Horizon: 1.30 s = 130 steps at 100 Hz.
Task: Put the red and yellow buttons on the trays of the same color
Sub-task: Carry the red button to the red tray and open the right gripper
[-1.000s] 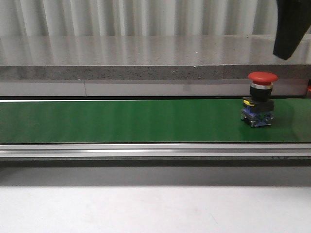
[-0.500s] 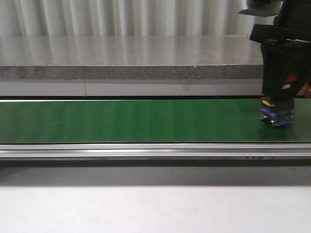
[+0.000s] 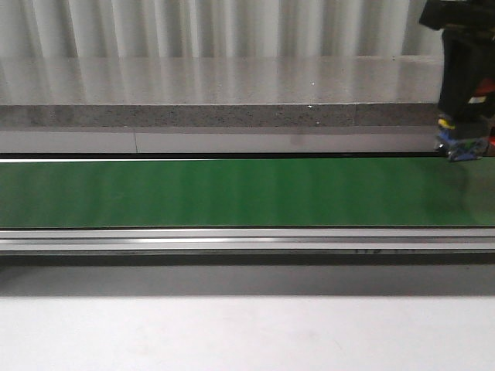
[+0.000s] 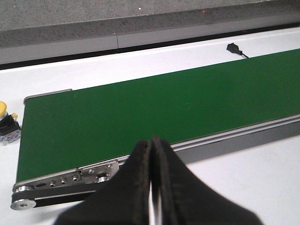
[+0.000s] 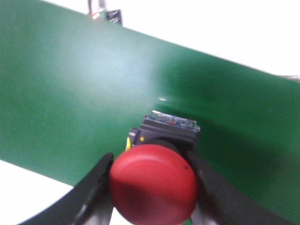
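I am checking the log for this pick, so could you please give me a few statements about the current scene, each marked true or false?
1. The right gripper is shut on the red button. True.
2. The red button rests on the green belt. False: in the front view it hangs above the belt's far right end, clear of the surface.
3. The left gripper is open. False: its fingers are pressed together and hold nothing.
4. A yellow button sits on the white table just off the belt's end. True, seen in the left wrist view.
5. A second red button lies mid-belt. False: the belt carries nothing.
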### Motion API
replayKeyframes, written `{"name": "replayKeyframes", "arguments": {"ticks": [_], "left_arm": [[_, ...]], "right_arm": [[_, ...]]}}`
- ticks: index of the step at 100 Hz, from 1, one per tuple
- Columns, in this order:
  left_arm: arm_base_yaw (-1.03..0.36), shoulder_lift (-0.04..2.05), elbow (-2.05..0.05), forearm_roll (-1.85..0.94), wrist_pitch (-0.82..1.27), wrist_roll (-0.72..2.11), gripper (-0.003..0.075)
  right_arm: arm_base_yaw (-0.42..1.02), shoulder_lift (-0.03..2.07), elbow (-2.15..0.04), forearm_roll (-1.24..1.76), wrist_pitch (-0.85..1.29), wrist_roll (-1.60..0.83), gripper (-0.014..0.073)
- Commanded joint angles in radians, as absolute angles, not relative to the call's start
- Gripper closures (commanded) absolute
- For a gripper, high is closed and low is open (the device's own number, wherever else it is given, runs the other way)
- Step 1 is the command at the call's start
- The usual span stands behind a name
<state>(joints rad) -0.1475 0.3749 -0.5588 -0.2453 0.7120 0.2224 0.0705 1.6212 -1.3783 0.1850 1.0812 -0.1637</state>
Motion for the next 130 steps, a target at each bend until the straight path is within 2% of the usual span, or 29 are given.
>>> {"name": "replayKeyframes", "arguments": {"ticks": [1, 30, 65, 93, 130], "left_arm": [[-0.147, 0.38, -0.583, -0.267, 0.645, 0.224, 0.074], [-0.147, 0.38, -0.583, -0.267, 0.645, 0.224, 0.074], [-0.147, 0.38, -0.583, -0.267, 0.645, 0.224, 0.074], [-0.147, 0.38, -0.583, -0.267, 0.645, 0.224, 0.074], [-0.147, 0.38, -0.583, -0.267, 0.645, 0.224, 0.074]], "right_arm": [[0.014, 1.547, -1.41, 0.188, 1.046, -0.16, 0.0524], [-0.217, 1.534, -1.41, 0.188, 1.012, -0.064, 0.0524], [-0.412, 1.583, -1.41, 0.186, 0.926, 0.075, 0.0524], [-0.472, 1.663, -1.41, 0.186, 0.854, 0.131, 0.0524], [-0.475, 1.793, -1.41, 0.264, 0.727, 0.136, 0.0524]]}}
